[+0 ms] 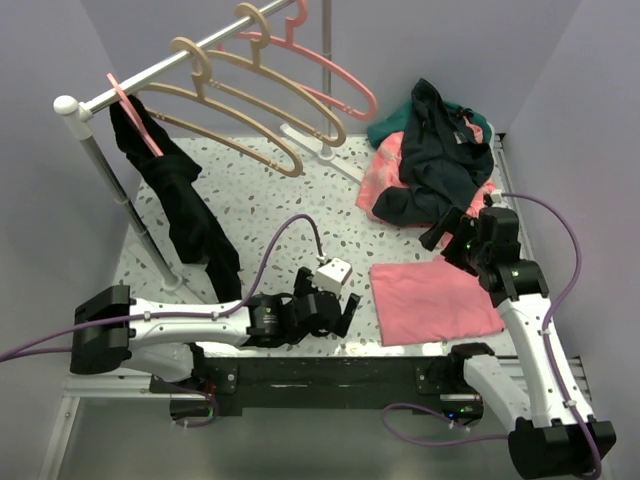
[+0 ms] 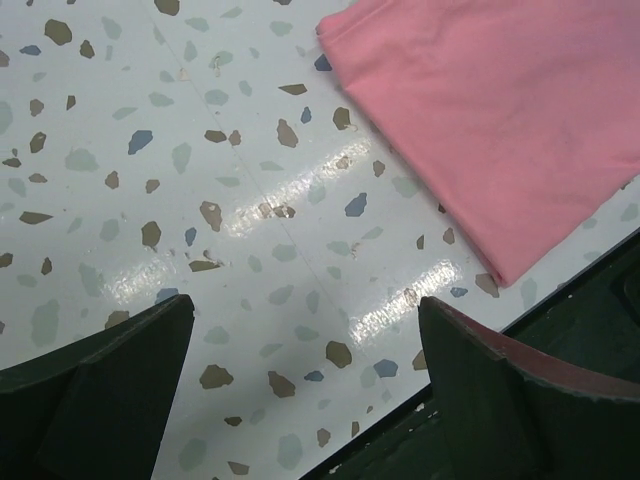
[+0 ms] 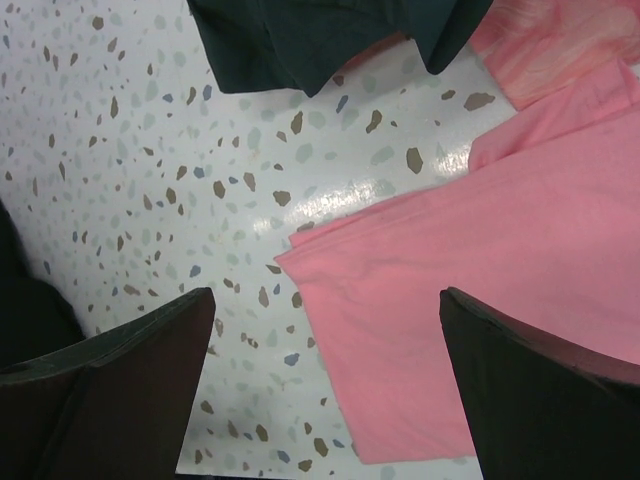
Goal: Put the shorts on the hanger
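Observation:
The dark navy shorts [image 1: 437,160] lie crumpled at the back right of the table on light pink and teal cloths; their lower edge shows at the top of the right wrist view [image 3: 320,35]. Two beige hangers [image 1: 240,105] hang on the white rail [image 1: 160,75] at the back left. My right gripper [image 1: 443,232] is open and empty, just in front of the shorts, above the folded pink cloth's far edge [image 3: 330,300]. My left gripper [image 1: 345,312] is open and empty, low over bare table near the front edge [image 2: 305,310].
A folded pink cloth [image 1: 432,298] lies at front right, also in the left wrist view [image 2: 500,120]. A long black garment [image 1: 185,215] hangs on a pink hanger [image 1: 135,105] at the rail's left end. Another pink hanger [image 1: 320,60] hangs further along. Walls enclose the table.

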`<act>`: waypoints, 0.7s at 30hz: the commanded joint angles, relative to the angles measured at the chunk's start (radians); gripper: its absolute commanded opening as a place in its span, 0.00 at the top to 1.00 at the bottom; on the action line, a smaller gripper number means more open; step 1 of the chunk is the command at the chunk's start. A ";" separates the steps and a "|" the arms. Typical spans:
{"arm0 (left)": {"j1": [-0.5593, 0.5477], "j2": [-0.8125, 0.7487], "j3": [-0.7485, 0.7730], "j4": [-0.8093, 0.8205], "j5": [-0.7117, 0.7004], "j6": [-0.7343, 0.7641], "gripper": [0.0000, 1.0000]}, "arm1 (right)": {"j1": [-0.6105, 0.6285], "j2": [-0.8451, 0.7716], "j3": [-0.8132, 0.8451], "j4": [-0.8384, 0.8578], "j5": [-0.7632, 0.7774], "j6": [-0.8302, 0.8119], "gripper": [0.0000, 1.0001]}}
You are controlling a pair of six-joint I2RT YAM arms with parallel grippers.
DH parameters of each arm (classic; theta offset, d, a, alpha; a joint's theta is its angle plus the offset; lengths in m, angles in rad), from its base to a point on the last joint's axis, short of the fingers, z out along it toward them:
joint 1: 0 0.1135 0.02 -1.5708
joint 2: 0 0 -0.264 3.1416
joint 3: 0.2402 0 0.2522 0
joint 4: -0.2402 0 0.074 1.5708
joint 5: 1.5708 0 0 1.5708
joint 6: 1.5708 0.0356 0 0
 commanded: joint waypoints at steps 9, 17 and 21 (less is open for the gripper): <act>0.003 -0.068 0.021 -0.032 -0.010 0.038 0.00 | 0.032 0.202 0.098 0.106 0.075 -0.028 0.01; 0.010 -0.070 0.070 -0.071 0.010 0.070 0.00 | -0.133 0.577 0.439 0.189 0.112 0.001 0.02; 0.022 -0.047 0.106 -0.098 0.018 0.101 0.00 | -0.171 0.785 0.607 0.223 0.164 0.023 0.02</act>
